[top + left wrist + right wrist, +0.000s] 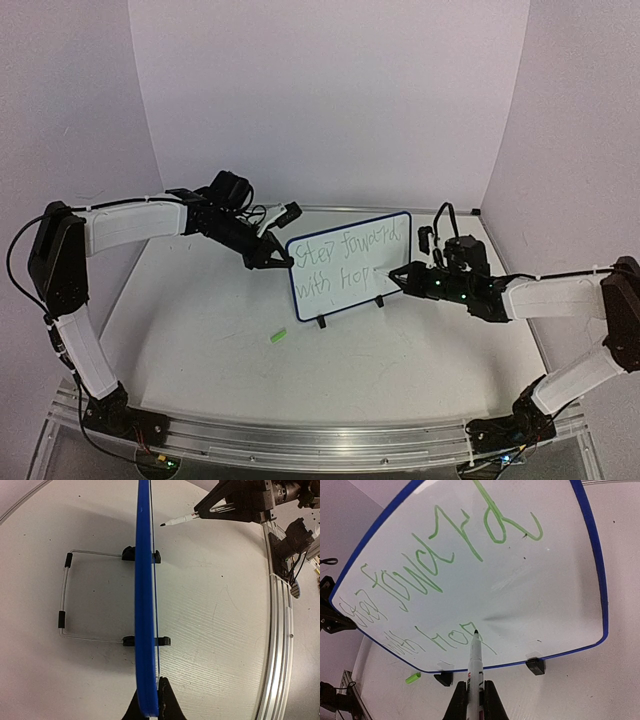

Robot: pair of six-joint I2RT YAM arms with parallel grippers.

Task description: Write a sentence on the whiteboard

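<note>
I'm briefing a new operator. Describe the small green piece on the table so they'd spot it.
Find the whiteboard standing mid-table. In front of its left foot, slightly leftward, lies the green piece. It is tiny and bright green, the only loose item on the tabletop.

Upright whiteboard (348, 265): stands across mid-table and bars passage front to back; left gripper (281, 259) is clamped on its left edge, with that arm spanning the far-left corner; right gripper (396, 277), gripping a marker (475, 655), fills the space before the lower right face, tip close to the surface, contact unclear; wire stand (62, 600) lies on the table behind the board; two clip feet (322, 322) jut out at the bottom edge; green cap (278, 337) lies loose near the front; open table (200, 385) runs from the cap to the near rail (320, 432); walls (330, 100) close in the back and sides.
</note>
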